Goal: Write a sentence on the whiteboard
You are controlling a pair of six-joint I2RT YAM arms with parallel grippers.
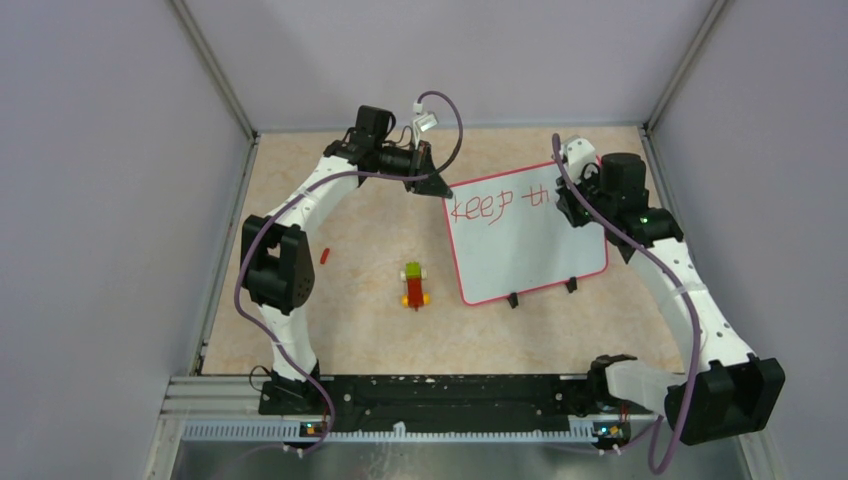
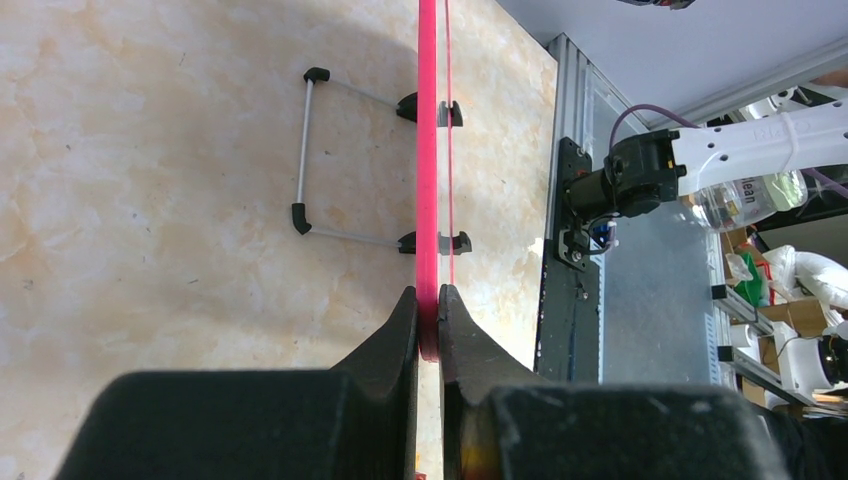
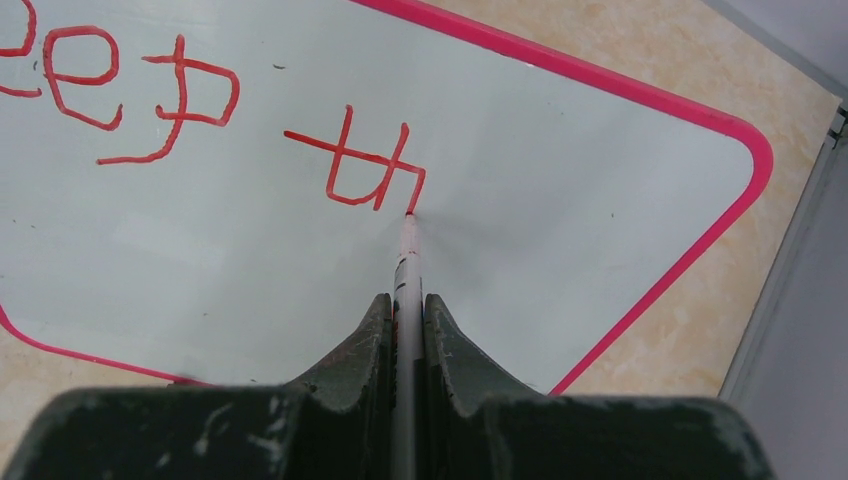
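Dark fingers [image 3: 350, 370] of the right gripper [image 3: 405, 310] are closed tight on a marker [image 3: 408, 250], whose tip touches the whiteboard [image 1: 525, 245] at the end of the red letters "keep th". The right arm reaches forward, wrist bent down over the board's far right corner. The left arm arches to the far left corner, where the left gripper [image 2: 428, 305] pinches the pink rim [image 2: 428, 150] between closed jaws. The board sits right of centre on the beige table [image 1: 360, 330].

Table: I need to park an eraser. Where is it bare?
Bare: the near strip between toy, whiteboard and base rail. Crowded: the far right, where the left end effector clamps the whiteboard and the right end effector presses a marker on it.
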